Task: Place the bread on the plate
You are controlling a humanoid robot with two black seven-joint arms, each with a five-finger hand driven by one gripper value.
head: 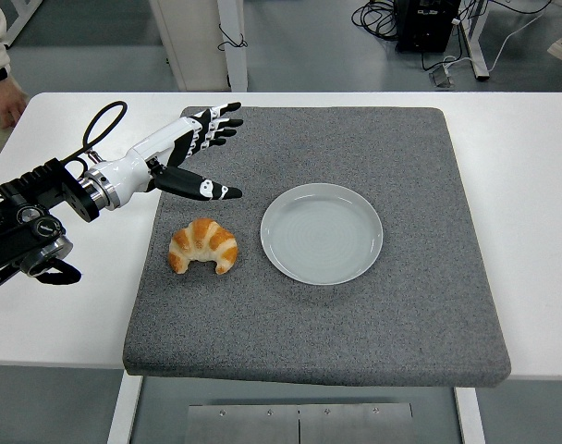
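A golden croissant (203,246) lies on the grey mat (401,305), left of a pale blue-grey plate (322,232) that holds nothing. My left hand (212,153) hovers over the mat's left part, behind and slightly above the croissant, fingers spread wide and thumb pointing toward the plate. It touches nothing. Its white forearm runs back to the black arm at the left edge. The right arm does not show.
The mat covers most of the white table (531,185). A person's hand and sleeve (2,88) show at the top left corner. Cables and a dark box (429,23) sit on the floor behind the table.
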